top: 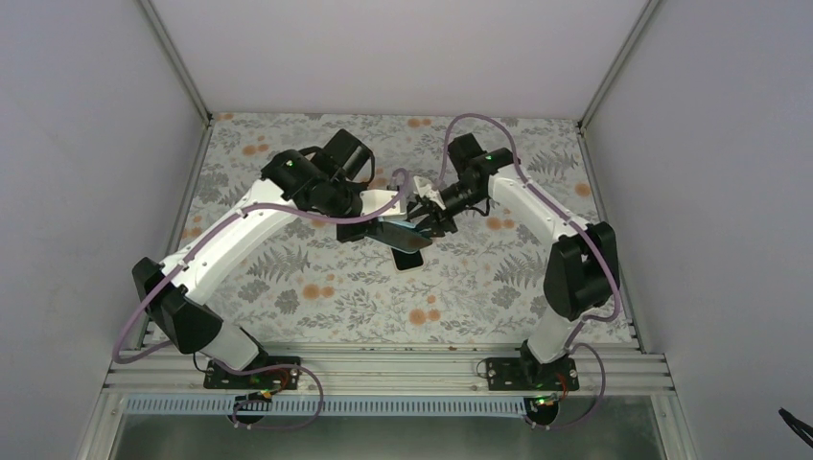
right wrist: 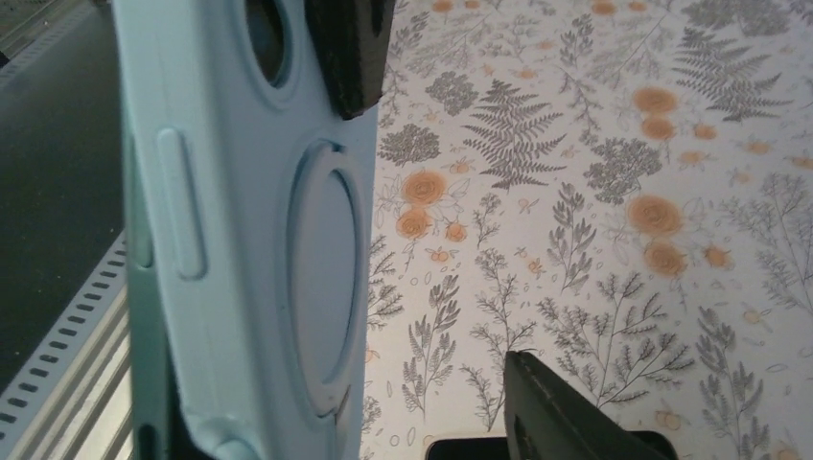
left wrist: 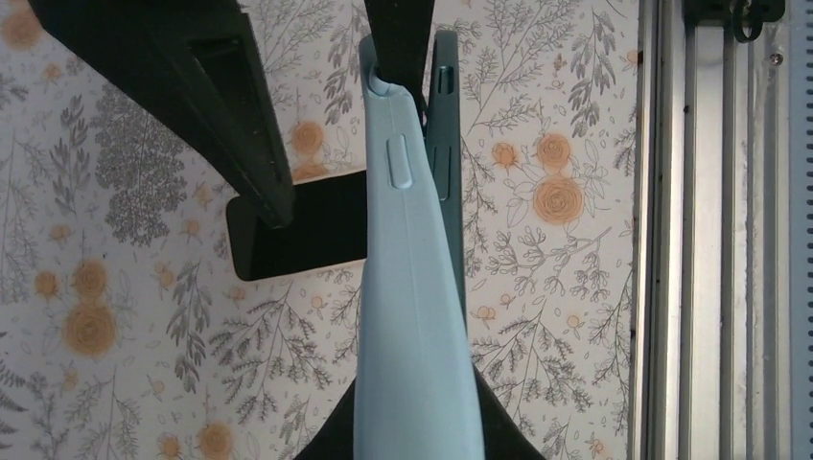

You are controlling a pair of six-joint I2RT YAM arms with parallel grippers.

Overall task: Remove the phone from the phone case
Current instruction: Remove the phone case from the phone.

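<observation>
The light blue phone case (left wrist: 407, 287) is held on edge above the table, empty. My left gripper (left wrist: 412, 426) is shut on its lower end, one dark finger on each side. The case also shows in the top view (top: 398, 231) and the right wrist view (right wrist: 240, 240). My right gripper (top: 429, 217) is open at the case's other end. One of its fingers (left wrist: 398, 38) sits against the case's inner side, the other finger (right wrist: 566, 412) stands well apart. The black phone (top: 407, 259) lies flat on the table below the case, out of it (left wrist: 297, 230).
The floral table cover (top: 316, 297) spreads around the phone. A metal rail (left wrist: 709, 240) runs along the near table edge. Grey walls enclose the table on three sides.
</observation>
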